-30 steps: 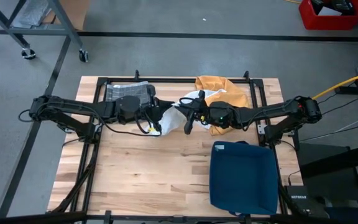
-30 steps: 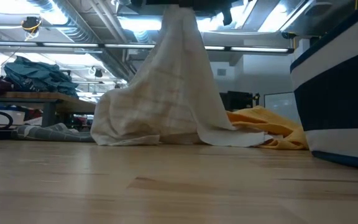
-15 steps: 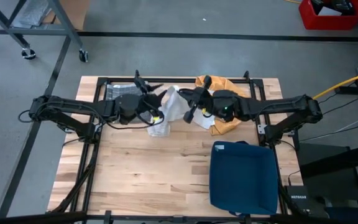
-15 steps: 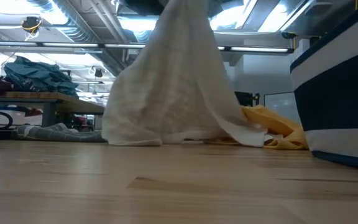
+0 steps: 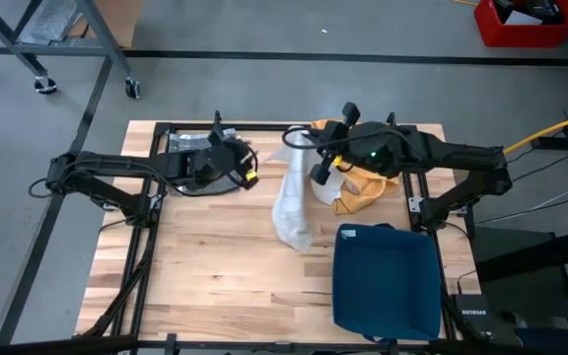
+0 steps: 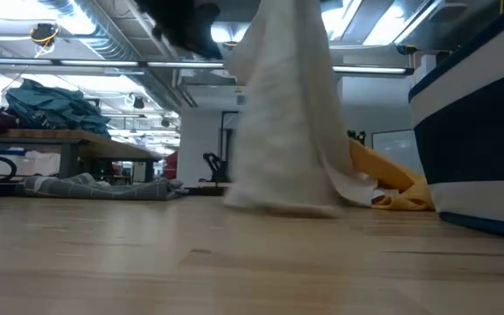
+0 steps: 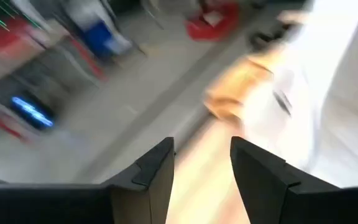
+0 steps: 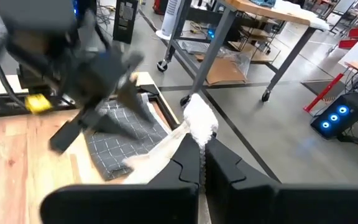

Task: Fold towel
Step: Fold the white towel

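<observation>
Right gripper (image 5: 316, 161) is raised over the table's (image 5: 215, 266) far middle, pinching the white towel (image 5: 292, 202), which hangs down with its low end on the wood. Left gripper (image 5: 248, 163) sits near the far-left edge over the grey cloth (image 5: 190, 143), fingers spread and empty. The blue bin (image 5: 385, 281) stands at the near right; contents not visible.

Both arms matte black, jointed tubular links with black cabling; left claw (image 5: 233, 158) carries a yellow tag (markings illegible).
</observation>
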Controlling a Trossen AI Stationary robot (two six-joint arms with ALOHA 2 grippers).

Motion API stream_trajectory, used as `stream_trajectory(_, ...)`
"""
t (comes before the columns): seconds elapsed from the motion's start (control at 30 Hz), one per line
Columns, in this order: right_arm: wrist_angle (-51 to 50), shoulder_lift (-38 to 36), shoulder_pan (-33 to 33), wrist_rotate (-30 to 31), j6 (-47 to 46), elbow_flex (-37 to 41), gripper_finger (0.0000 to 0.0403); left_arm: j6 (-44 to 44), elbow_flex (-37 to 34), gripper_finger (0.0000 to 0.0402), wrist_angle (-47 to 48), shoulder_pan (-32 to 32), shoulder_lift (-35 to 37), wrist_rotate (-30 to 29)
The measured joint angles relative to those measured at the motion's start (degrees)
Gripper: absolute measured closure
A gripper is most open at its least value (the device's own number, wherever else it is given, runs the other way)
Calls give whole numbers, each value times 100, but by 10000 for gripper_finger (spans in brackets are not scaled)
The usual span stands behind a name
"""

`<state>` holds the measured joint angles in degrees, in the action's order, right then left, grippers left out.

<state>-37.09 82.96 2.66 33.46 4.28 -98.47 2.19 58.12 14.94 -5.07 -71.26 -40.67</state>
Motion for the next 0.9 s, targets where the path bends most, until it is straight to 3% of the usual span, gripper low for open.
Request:
stream_trajectory(0.13, -207, 0, -4, 2, 8, -369, 396, 985, -360, 253, -92, -75, -1, 1179)
stream_trajectory(0.27, -266, 0, -4, 2, 163, -587, 398, 1340, -817, 253, -762, -60, -45, 1900)
stream_trajectory(0.43, -335, 0, -7, 13, 204, -787, 396, 1558, -1391, 254, -1990, -55, -258, 2433)
stream_trajectory(0.67, -254, 2, -8, 225, 223, -842, 398, 2500, -1889, 254, -3950, 27, -844, 3242)
stream_trajectory(0.9, 247, 44, -11, 768, 660, -842, 398, 2943, -1938, 254, -4652, 323, -1504, 3412)
